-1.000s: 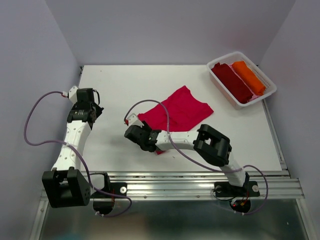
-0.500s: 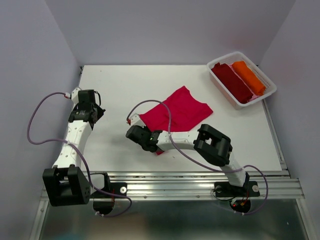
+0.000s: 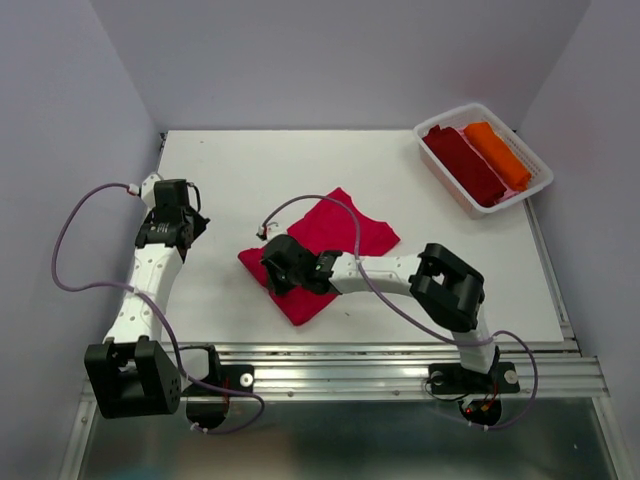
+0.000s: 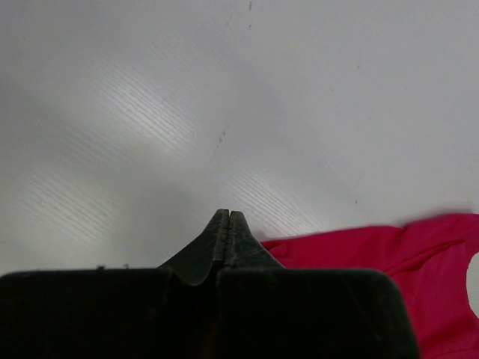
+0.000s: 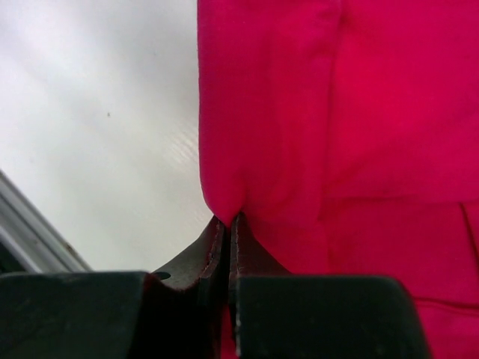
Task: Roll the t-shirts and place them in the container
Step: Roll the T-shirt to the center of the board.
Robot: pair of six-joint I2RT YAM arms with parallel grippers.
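A crimson-red t-shirt (image 3: 352,232) lies crumpled at mid-table, its near corner (image 3: 300,300) folded toward the front edge. My right gripper (image 3: 274,272) is over the shirt's left part, shut on a pinched fold of the red cloth (image 5: 337,112), which bulges out just past its tips (image 5: 229,221). My left gripper (image 3: 190,222) hovers over bare table at the left, shut and empty (image 4: 227,218), with the red t-shirt's edge (image 4: 389,247) off to its right. A dark maroon t-shirt (image 3: 465,165) and an orange one (image 3: 497,153) lie rolled in the basket.
The white slatted basket (image 3: 532,187) stands at the back right corner. A metal rail (image 3: 400,355) runs along the table's near edge. Lilac cables loop from both arms, the right one (image 3: 340,225) crossing over the shirt. Walls close in the back and both sides.
My right gripper has closed on the red shirt and dragged it toward the near left, bunching it. The left arm has barely moved.
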